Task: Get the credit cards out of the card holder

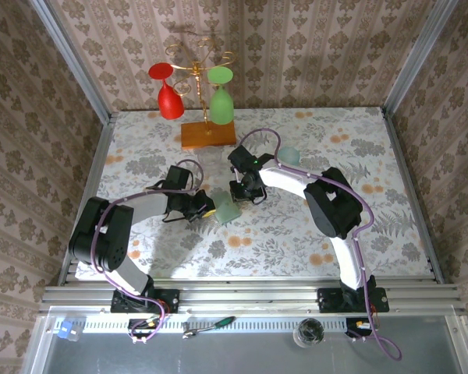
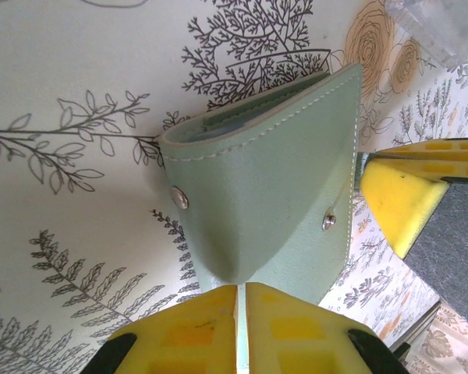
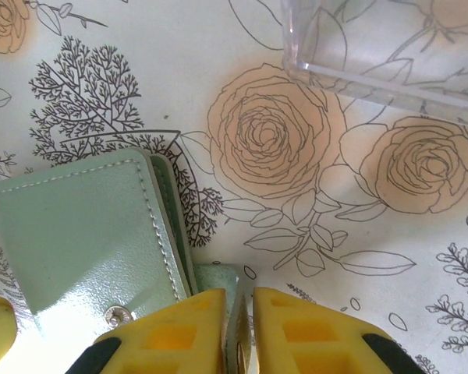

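Card holder [image 1: 227, 207] is mid-frame in the top view, pale green, folded partway, right between both grippers. L gripper [image 2: 242, 312], bottom centre of its wrist cam: jaws nearly together, pinching the holder's lower flap. R gripper [image 3: 238, 323], bottom centre of its cam: also narrow, thin panel edge nipped between the pads. Clear box [image 3: 374, 54] is upper right, apart from the holder.

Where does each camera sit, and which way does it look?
Top external: above, behind the arms, looking down at the table; both arms show.
Left wrist: on the left arm, facing the card holder; left gripper below.
Right wrist: on the right arm, facing the card holder; right gripper below.
Shared: all see the card holder.
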You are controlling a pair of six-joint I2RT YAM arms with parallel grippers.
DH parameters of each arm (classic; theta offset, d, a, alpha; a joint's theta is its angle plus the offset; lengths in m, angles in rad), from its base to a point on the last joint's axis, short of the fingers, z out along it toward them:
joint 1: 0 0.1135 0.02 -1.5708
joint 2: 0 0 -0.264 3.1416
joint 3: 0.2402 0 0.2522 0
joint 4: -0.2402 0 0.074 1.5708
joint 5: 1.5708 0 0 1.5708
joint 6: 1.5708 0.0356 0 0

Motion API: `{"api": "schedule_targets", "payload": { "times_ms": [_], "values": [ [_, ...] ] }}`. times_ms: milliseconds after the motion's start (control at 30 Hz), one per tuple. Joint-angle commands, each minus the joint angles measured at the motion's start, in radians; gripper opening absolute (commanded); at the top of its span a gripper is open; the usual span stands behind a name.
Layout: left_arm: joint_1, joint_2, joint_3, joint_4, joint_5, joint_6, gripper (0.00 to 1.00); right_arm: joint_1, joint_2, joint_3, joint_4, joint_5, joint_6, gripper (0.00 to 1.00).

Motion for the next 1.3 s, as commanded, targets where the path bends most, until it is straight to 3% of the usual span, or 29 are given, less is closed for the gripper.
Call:
{"api": "schedule_targets", "payload": {
  "times_ms": [0, 333, 433, 700, 1267],
  "values": [
    [0.008, -0.007, -0.022, 0.021, -0.003, -0.02, 0.11, -0.007, 0.017, -0.014, 0.008, -0.03, 0.016, 0.16],
    [0.008, -0.026, -0.037, 0.053, -0.009, -0.048, 0.11, -0.013, 0.017, -0.039, 0.018, -0.072, 0.028, 0.17],
    [0.008, -0.034, -0.036, 0.056, -0.017, -0.052, 0.11, -0.013, 0.006, -0.057, 0.027, -0.064, 0.035, 0.13],
    [0.008, -0.035, -0.011, 0.058, -0.027, -0.051, 0.11, -0.031, -0.093, -0.14, 0.059, -0.024, 0.052, 0.01],
    [-0.003, 0.055, 0.123, 0.017, -0.006, -0.014, 0.07, -0.088, -0.342, -0.274, -0.008, 0.026, 0.045, 0.0]
  ]
}}
